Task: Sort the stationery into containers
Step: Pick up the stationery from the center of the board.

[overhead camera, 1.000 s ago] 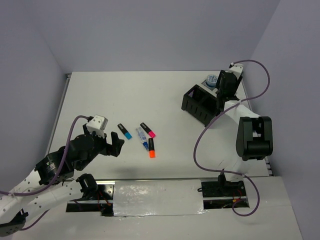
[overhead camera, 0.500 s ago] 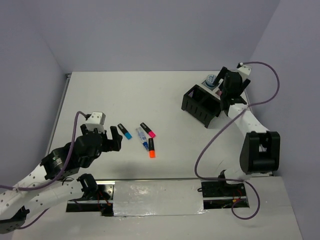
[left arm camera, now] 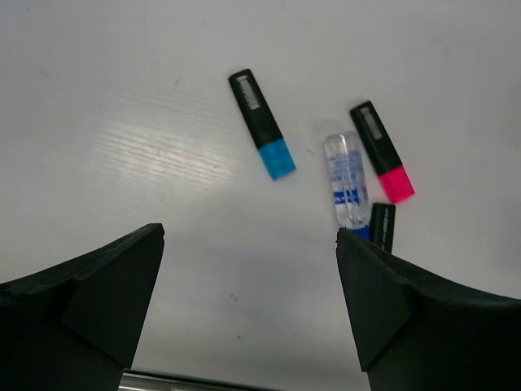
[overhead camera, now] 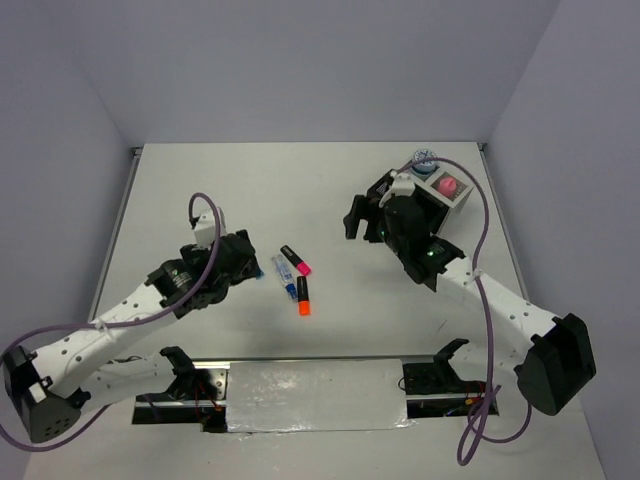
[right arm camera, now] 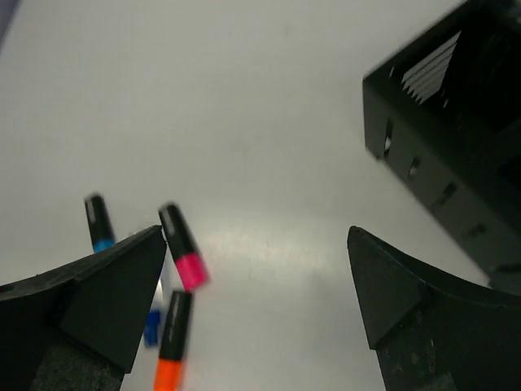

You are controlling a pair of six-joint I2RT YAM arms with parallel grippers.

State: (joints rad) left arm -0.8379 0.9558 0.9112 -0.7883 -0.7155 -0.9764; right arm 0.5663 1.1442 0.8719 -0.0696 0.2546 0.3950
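The pink-capped highlighter [overhead camera: 296, 260], the white-blue marker [overhead camera: 282, 269] and the orange-capped highlighter [overhead camera: 302, 297] lie together at table centre. My left gripper [overhead camera: 247, 265] is open and empty just left of them and hides the blue-capped highlighter from above. The left wrist view shows the blue-capped highlighter [left arm camera: 262, 125], the marker [left arm camera: 346, 181] and the pink highlighter [left arm camera: 383, 152] ahead of the open left gripper [left arm camera: 250, 238]. My right gripper [overhead camera: 358, 225] is open and empty, left of the black container [overhead camera: 380, 189]. The white container [overhead camera: 455, 203] holds the pink capsule [overhead camera: 447, 186].
A blue-white roll [overhead camera: 424, 160] sits in the white container near the back edge. In the right wrist view the black container [right arm camera: 452, 147] is at the upper right, with the pink [right arm camera: 182, 247] and orange [right arm camera: 171, 342] highlighters at the lower left. The right arm reaches over the black container.
My left gripper has moved lower over the blue-capped highlighter. My right gripper has swung from the far-right containers leftward and nearer, uncovering the pink capsule in the white container.
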